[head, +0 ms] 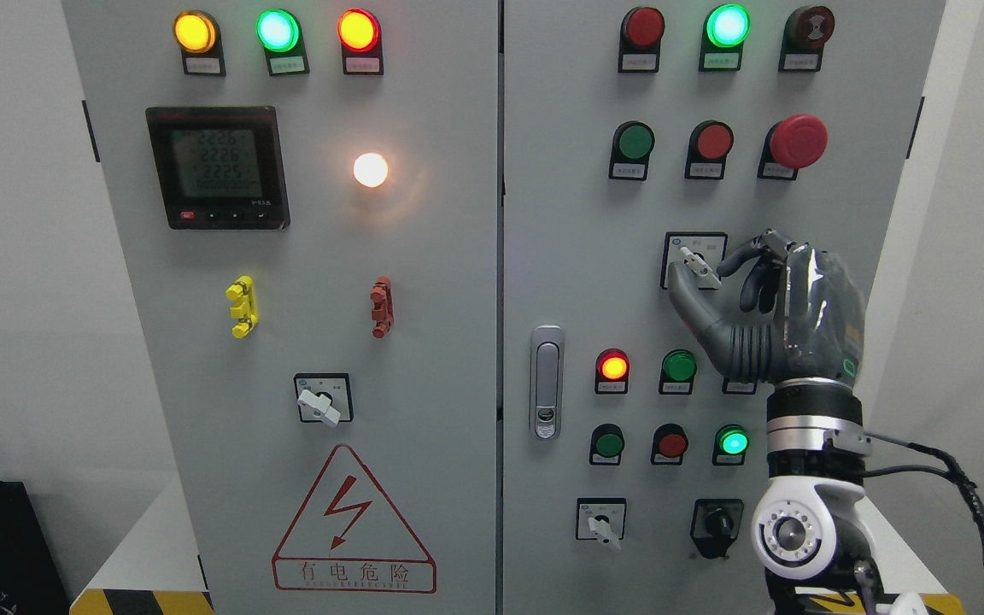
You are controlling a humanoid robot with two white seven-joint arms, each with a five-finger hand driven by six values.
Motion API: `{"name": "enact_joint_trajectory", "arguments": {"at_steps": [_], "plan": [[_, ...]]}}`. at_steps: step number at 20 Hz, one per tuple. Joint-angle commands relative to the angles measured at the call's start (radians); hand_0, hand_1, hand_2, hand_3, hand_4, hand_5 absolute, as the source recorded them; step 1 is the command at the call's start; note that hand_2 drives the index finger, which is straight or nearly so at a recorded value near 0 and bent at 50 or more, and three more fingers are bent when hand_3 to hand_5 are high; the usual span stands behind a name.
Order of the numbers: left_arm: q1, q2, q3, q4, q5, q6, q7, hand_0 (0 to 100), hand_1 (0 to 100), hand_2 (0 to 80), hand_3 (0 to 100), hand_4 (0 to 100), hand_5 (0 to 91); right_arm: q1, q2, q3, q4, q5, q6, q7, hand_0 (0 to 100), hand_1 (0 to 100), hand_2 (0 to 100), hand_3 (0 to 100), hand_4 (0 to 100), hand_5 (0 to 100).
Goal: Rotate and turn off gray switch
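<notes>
Pinching the gray switch [700,267] with our right hand [778,312], thumb below and fingers [752,254] above its lever. Item sits on the right cabinet door [577,256], upper square plate, lever tilted. Turn appears begun or pending; we cannot tell its off position. Left hand: out of view. Setting: gray control cabinet, lit indicator lamps [277,31], hazard sign [354,521], white walls.
</notes>
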Motion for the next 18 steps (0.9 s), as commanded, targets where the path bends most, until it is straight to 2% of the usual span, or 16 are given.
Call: {"name": "enact_joint_trajectory", "arguments": {"at_steps": [1,18], "plan": [[-0.009,-0.001,0.008,-0.025,0.020,0.000,0.001,12,39,0.0,0,0,0.0,-0.003,-0.008,0.001,0.008,0.001,0.000,0.001,12,43,63,96,100,100],[-0.009,0.001,0.008,-0.025,0.020,0.000,0.001,12,39,0.0,0,0,0.0,-0.012,-0.008,0.003,0.011,0.003,0.002,0.002,16,42,65,96,100,100]]}}
